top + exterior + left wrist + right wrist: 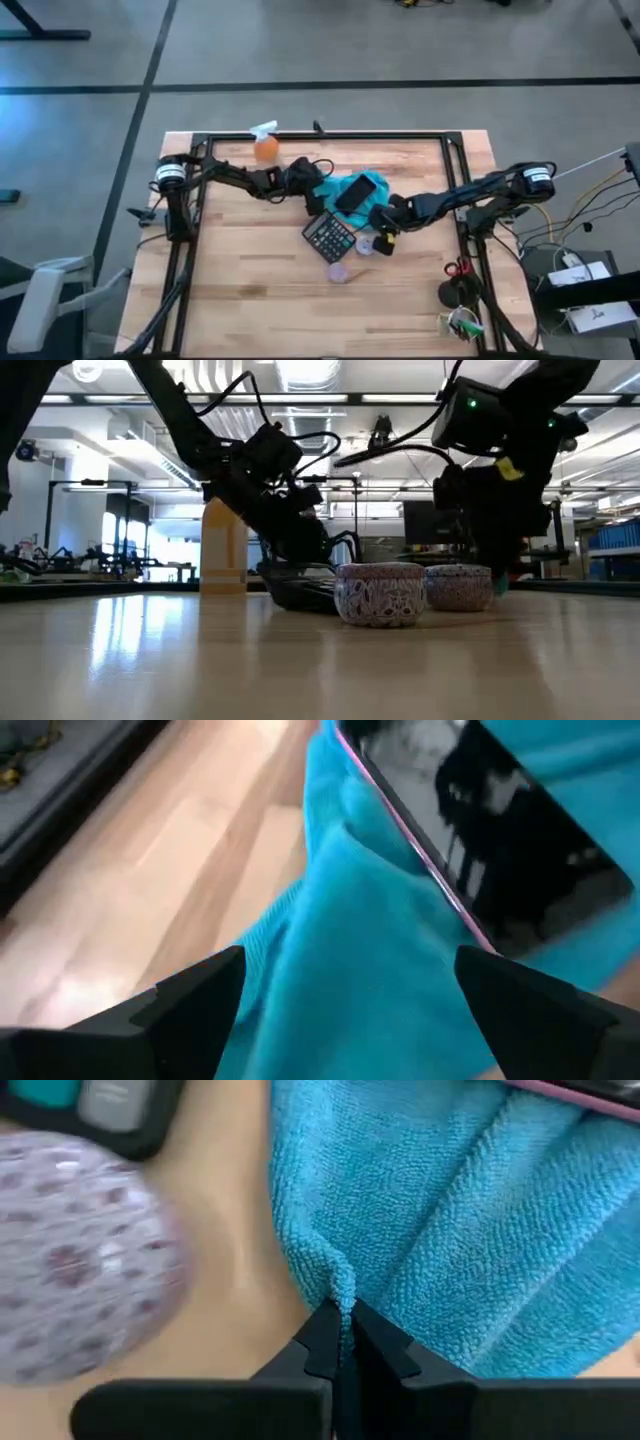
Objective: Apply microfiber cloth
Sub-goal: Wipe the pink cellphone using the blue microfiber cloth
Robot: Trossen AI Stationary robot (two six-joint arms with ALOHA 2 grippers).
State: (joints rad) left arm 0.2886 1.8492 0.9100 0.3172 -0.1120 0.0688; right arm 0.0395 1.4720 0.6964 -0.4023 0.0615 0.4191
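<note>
The teal microfiber cloth (pixel 368 203) lies bunched on the wooden table (pixel 250 290) with a black phone (pixel 355 193) on top of it. My left gripper (pixel 313 190) is at the cloth's left side. It is open, and a hump of cloth (pixel 340 970) lies between its spread fingers (pixel 347 960). My right gripper (pixel 383 225) is at the cloth's near right corner, shut on the cloth (pixel 345 1320). My left gripper has its fingers on either side of the cloth's left part; I cannot tell whether they touch it. My right gripper pinches a small raised fold at the cloth's edge (pixel 338 1285) between its two fingertips, slanting down from the table's right. The rest of the cloth lies slack on the table under the phone.
A black calculator (pixel 330 237) lies just near of the cloth. Two small patterned round tins (pixel 365 243) (pixel 340 271) stand beside it, one close to my right gripper (pixel 70 1250). An orange spray bottle (pixel 265 145) stands at the far edge. Bare wood spreads to the near left.
</note>
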